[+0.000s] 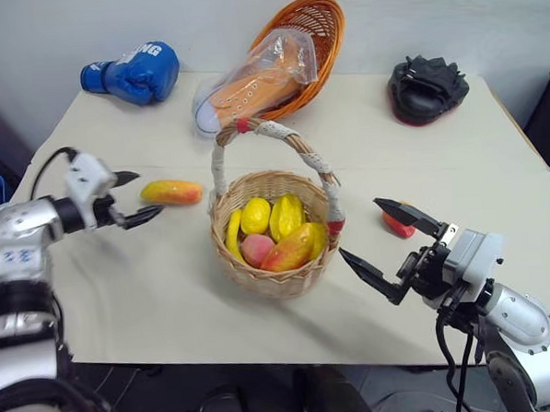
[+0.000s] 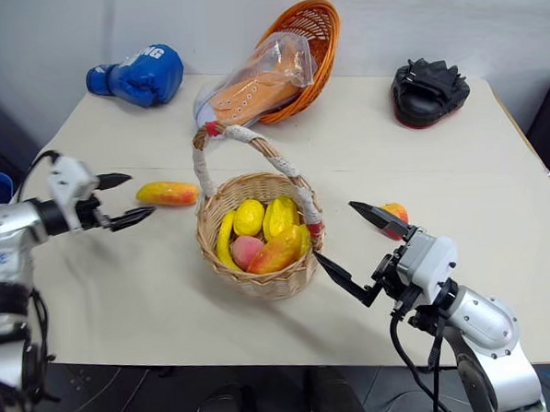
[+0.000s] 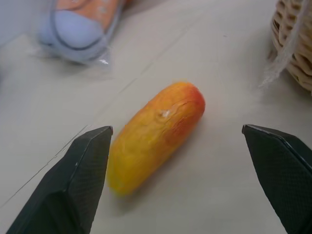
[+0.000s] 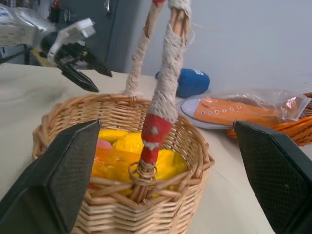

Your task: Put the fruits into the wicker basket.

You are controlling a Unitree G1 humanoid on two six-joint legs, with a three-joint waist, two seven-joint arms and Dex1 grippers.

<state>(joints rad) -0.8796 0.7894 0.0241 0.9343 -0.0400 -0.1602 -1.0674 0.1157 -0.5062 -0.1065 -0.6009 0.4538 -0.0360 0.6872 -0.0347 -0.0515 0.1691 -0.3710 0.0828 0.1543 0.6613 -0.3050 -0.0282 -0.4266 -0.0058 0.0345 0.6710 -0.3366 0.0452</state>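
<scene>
Two hands, both open, holding nothing. R hand (image 1: 380, 237) hovers nearest, just beside the wicker basket (image 1: 277, 282); its wrist view looks over the rim at the handle's red end, which the head views show only from above. L hand (image 1: 134, 197) sits just left of one mango (image 1: 171, 191) lying on the worktop (image 1: 169, 295); L wrist view shows that mango between the spread fingers, not touched.

Fruit count: basket holds 6 that I can make out: 4 yellow fruits, 1 pink peach (image 1: 255, 249), 1 mango (image 1: 290, 249) on top. Outside: 1 mango by L hand, 1 small red-orange fruit (image 2: 396, 212) behind R hand, on the worktop.

Farther back: 1 orange basket (image 1: 314, 38) tipped up, w/ 1 bagged orange shoe (image 1: 250, 83) lying partly in it. 1 blue boxing glove (image 1: 134, 73) far left, 1 black pad (image 1: 424, 87) far right.
</scene>
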